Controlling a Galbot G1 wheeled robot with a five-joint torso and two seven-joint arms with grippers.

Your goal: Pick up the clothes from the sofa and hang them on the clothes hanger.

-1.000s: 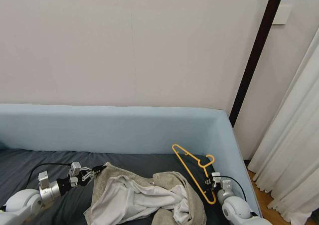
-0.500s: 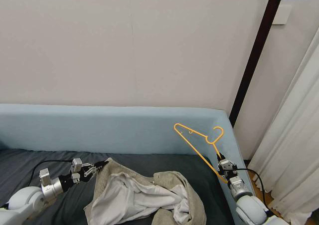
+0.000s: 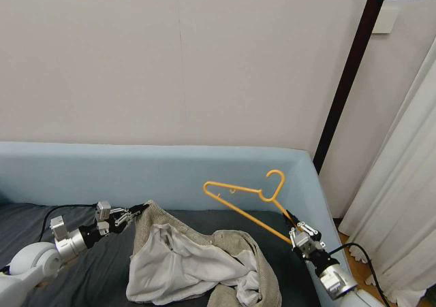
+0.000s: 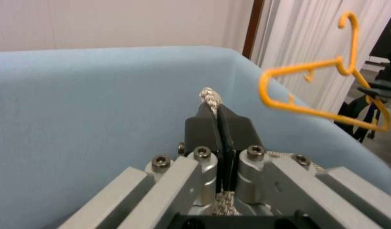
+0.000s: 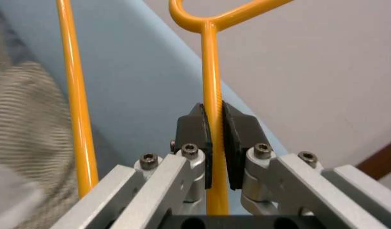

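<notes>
The left gripper (image 3: pixel 141 206), low in the left part of the head view, is clenched on the edge of a beige knit garment (image 3: pixel 235 243). In the left wrist view its fingertips (image 4: pixel 208 125) pinch a rope-like knit hem, which pokes out just above them. That corner of the garment is held up off the dark grey seat cushion (image 3: pixel 41 215). The rest lies crumpled at bottom centre, and white cloth (image 3: pixel 184 266) shows inside it. This may be a lining or a separate shirt; the folds hide which.

The right gripper (image 3: pixel 295 230), at lower right near the sofa's end, is grasping an orange clothes hanger (image 3: pixel 263 197) by one wire arm. The black pads (image 5: pixel 196 136) press either side of the bar in the right wrist view. The hanger is in the air in front of the light blue sofa backrest (image 3: pixel 170 174), hook uppermost, above and apart from the garment.
</notes>
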